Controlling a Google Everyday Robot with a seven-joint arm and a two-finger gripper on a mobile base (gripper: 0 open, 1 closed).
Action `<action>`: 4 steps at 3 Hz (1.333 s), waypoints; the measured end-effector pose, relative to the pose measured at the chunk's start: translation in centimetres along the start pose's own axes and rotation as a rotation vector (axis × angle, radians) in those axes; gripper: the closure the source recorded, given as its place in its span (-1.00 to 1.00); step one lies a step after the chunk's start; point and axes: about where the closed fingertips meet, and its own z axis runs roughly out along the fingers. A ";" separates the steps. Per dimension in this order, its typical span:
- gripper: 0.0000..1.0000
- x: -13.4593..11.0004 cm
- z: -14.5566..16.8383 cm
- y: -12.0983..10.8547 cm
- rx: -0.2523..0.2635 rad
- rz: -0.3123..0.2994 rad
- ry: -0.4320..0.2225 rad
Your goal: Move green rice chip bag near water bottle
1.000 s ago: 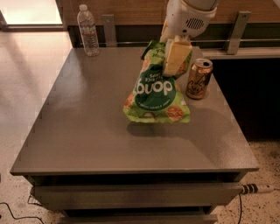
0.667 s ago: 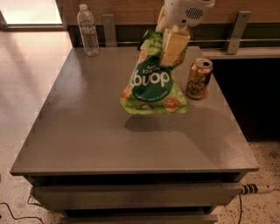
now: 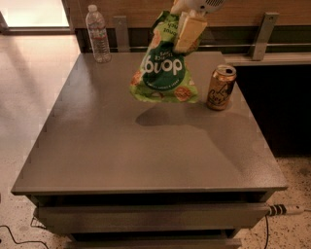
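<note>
— Where is the hand (image 3: 187, 36)?

— At the top edge of the view, over the far middle of the table (image 3: 146, 160). Its pale fingers are pinched on the upper part of the green rice chip bag (image 3: 163, 73).

— And the bag itself?

— It hangs from that grip, clear of the surface, with its shadow (image 3: 160, 116) on the grey top below. A gold can (image 3: 221, 87) stands just to the right of it.

— So how much is done?

— I'd say the pick-up is finished and the carry is under way. The water bottle (image 3: 98, 35) stands upright at the far left corner, well apart from the bag. What's left is travelling leftward, lowering and letting go beside the bottle.

— The surroundings?

— A plain, matte grey table with drawers (image 3: 150, 216) under its front edge and a cable (image 3: 286, 210) trailing at lower right. Pale glossy floor (image 3: 29, 87) on the left, wood panelling (image 3: 136, 9) behind.
</note>
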 end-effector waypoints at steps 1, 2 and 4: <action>1.00 0.0 0.2 -0.2 0.004 0.000 0.003; 1.00 0.0 1.0 -1.2 0.020 -0.001 0.014; 1.00 2.0 7.3 -6.7 0.001 -0.061 0.052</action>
